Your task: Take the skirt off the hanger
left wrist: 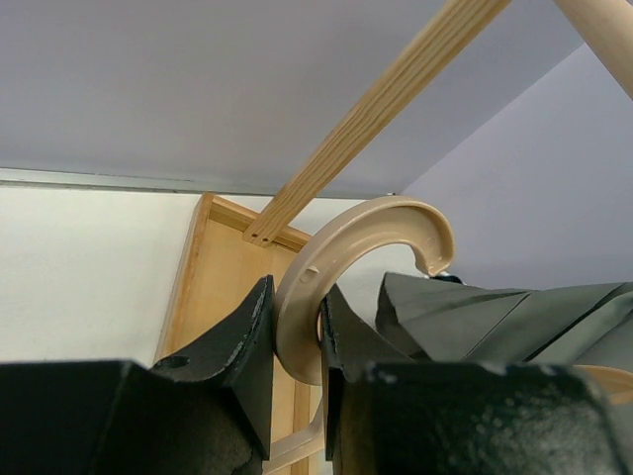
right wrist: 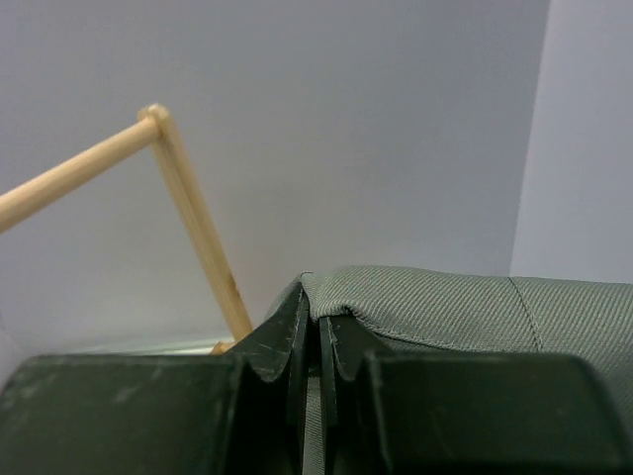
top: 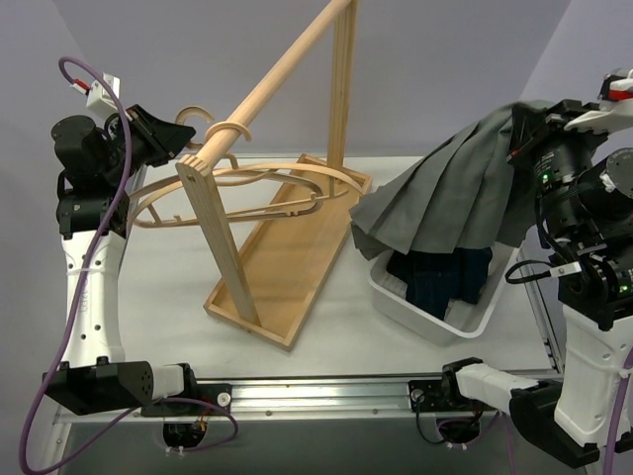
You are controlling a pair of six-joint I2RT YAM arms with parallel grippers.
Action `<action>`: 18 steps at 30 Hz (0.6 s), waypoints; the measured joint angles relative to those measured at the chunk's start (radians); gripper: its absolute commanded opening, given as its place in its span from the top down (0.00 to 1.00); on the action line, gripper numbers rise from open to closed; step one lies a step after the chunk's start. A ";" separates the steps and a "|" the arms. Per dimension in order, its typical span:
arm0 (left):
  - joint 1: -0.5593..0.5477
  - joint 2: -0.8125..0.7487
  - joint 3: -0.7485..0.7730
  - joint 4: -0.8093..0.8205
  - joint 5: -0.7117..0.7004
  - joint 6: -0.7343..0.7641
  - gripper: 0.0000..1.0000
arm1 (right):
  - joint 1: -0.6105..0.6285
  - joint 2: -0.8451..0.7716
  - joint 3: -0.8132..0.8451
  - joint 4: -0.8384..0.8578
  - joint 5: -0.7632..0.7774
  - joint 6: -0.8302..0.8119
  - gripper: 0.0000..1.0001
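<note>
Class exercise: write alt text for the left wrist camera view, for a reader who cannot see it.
The left gripper is shut on the curved hook of a beige hanger. A wooden rack slat crosses diagonally behind, with folds of the grey skirt at the right.

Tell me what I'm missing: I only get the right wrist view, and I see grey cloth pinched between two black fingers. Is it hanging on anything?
Observer: No. In the top view the grey skirt is held up by the right end effector, and the beige hanger sits bare off to one side.
Operator: What keeps the hanger up?
Observer: The left end effector is clamped on its hook, beside the wooden rack.
Operator: And under the skirt?
Observer: A white bin with dark blue clothing inside. The skirt's lower edge drapes over it.
</note>
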 measured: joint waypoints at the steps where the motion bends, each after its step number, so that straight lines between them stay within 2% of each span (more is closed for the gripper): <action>1: 0.000 0.001 0.003 -0.004 -0.001 0.003 0.98 | 0.000 0.012 0.027 0.003 0.022 -0.014 1.00; 11: -0.014 0.016 0.043 -0.021 -0.018 0.014 0.98 | 0.000 0.064 0.197 0.014 0.137 -0.127 1.00; 13: -0.023 0.019 0.045 -0.023 -0.024 0.016 0.98 | 0.000 0.049 0.171 0.025 0.147 -0.139 1.00; 18: -0.040 0.023 0.045 -0.030 -0.032 0.020 0.98 | 0.000 -0.028 -0.029 0.050 0.172 -0.147 1.00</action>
